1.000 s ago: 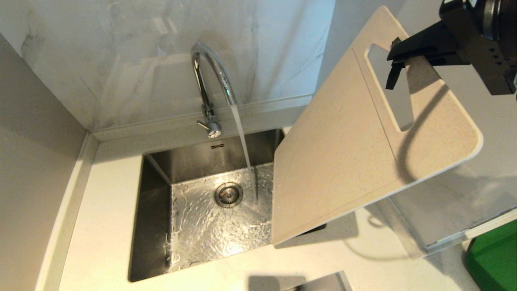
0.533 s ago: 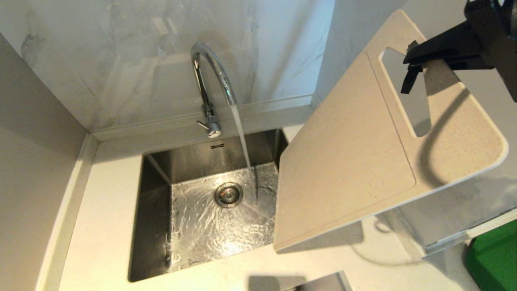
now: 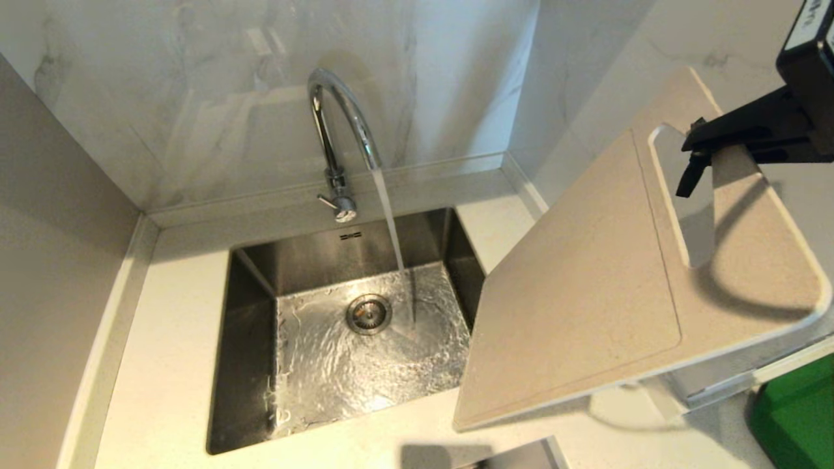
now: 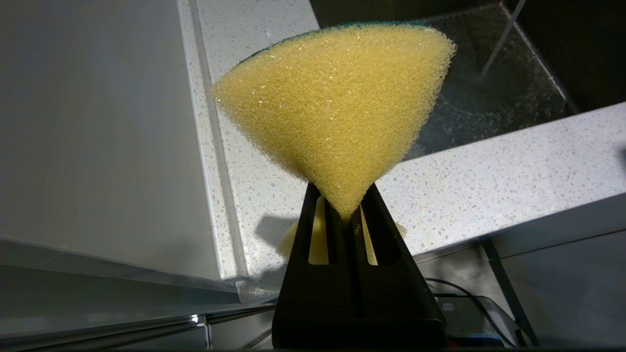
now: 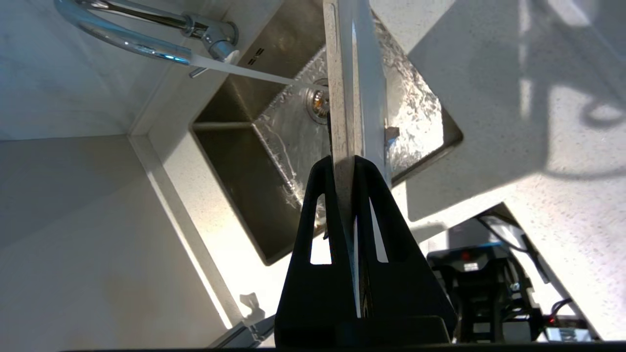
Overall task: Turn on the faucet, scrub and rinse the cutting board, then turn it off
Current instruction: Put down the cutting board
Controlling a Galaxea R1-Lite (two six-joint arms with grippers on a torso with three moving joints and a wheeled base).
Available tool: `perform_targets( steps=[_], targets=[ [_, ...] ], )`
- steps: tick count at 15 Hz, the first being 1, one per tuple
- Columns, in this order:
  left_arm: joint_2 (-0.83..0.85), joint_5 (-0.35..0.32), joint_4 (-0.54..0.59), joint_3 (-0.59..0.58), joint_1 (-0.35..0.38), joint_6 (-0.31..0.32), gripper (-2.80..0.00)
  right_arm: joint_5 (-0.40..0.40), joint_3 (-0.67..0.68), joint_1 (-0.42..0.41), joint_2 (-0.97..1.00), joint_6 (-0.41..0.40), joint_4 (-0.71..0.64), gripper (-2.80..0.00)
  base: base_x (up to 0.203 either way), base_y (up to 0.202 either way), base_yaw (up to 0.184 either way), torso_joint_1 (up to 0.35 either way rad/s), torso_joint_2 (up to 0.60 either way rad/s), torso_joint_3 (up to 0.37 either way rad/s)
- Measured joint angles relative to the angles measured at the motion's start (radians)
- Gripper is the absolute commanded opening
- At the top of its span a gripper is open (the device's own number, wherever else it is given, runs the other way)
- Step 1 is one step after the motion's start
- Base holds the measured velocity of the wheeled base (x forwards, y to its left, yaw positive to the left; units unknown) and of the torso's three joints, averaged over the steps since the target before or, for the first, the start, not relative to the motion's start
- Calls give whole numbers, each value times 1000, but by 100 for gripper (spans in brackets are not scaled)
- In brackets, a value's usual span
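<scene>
Water is streaming from the faucet (image 3: 339, 130) into the sink (image 3: 247, 312) while the right gripper (image 3: 694, 159), clenched on the cutting board (image 3: 586, 286) at its handle slot, is carrying the board, which slants away below it, clear of the stream; a second earlier the board overlapped the basin's edge. The left gripper (image 4: 342, 215) is squeezing a yellow sponge (image 4: 337, 107). Tap on; whether scrubbing and rinsing are finished is unclear, shut-off remaining

Matte black grippers on both arms

Each gripper, left gripper (image 4: 348, 215) and right gripper (image 5: 348, 171), has two tapered black fingers with long slotted cut-outs, joined on a broad black base.
</scene>
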State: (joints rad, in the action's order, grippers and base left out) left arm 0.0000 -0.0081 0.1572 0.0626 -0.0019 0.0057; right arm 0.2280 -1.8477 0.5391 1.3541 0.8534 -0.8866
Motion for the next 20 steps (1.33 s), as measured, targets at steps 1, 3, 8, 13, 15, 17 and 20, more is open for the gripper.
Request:
perform_targets(
  steps=[1, 3, 8, 13, 15, 17, 20],
  targets=[
    [0, 0, 0, 0, 0, 0, -280, 1, 1, 0, -5, -17, 0, -280, 0, 0, 0, 0, 0, 0],
    [0, 0, 0, 0, 0, 0, -280, -1, 2, 0, -15, -66, 1, -280, 0, 0, 0, 0, 0, 0],
    [0, 0, 0, 0, 0, 0, -280, -8, 95, 1, -60, -160, -31, -280, 0, 0, 0, 0, 0, 0],
    [0, 0, 0, 0, 0, 0, -280, -21, 359, 0, -171, -264, 9, -280, 0, 0, 0, 0, 0, 0],
    [0, 0, 0, 0, 0, 0, -280, -28, 436, 1, -212, -277, 65, -280, 0, 0, 0, 0, 0, 0],
    [0, 0, 0, 0, 0, 0, -280, -30, 462, 0, -234, -282, 96, -280, 0, 0, 0, 0, 0, 0],
    [0, 0, 0, 0, 0, 0, -280, -29, 491, 0, -245, -277, 110, -280, 0, 0, 0, 0, 0, 0]
  ],
)
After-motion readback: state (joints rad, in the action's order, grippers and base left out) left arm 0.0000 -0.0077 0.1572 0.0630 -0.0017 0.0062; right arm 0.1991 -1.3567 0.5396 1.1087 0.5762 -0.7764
